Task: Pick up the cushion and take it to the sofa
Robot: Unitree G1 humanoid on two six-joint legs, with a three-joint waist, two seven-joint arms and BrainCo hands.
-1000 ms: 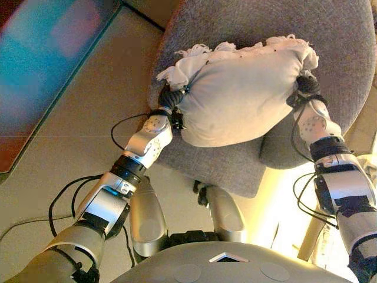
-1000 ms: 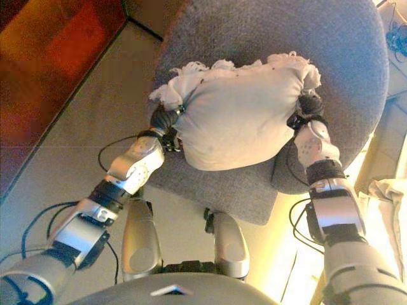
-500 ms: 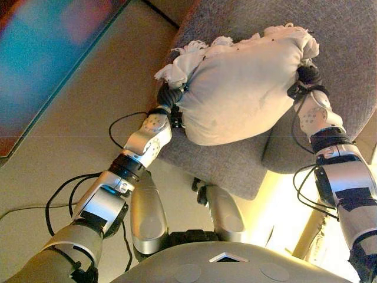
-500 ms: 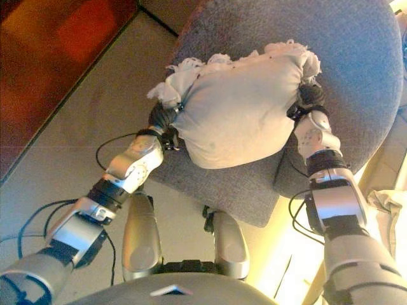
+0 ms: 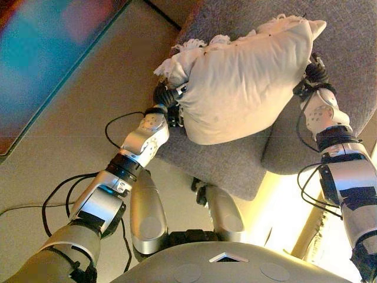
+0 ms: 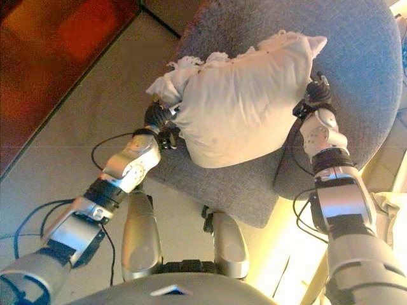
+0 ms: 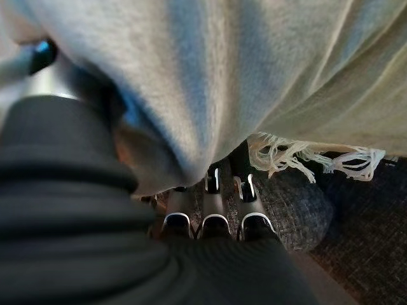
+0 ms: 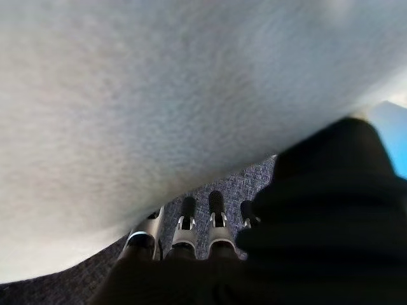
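A cream cushion (image 5: 241, 82) with a fringed edge is between my two hands, just above the grey upholstered sofa seat (image 5: 224, 159). It is tilted, with its right corner up. My left hand (image 5: 168, 97) is opening at its left end below the fringe. In the left wrist view its fingers (image 7: 216, 219) run under the cushion (image 7: 254, 76) and its thumb (image 7: 41, 57) lies on the other side. My right hand (image 5: 315, 73) is opening at the cushion's right side, under the raised corner. In the right wrist view the cushion (image 8: 159, 95) fills the space above the hand (image 8: 318, 190).
The sofa seat's front edge overhangs a beige tiled floor (image 5: 70, 130). A dark glossy panel (image 5: 35, 59) lies on the floor at the far left. A pale wooden leg (image 5: 312, 236) and a light cloth (image 6: 391, 203) stand at the lower right.
The cushion's right end has risen and its corner now points up past my right hand. My left hand has shifted slightly left with its end.
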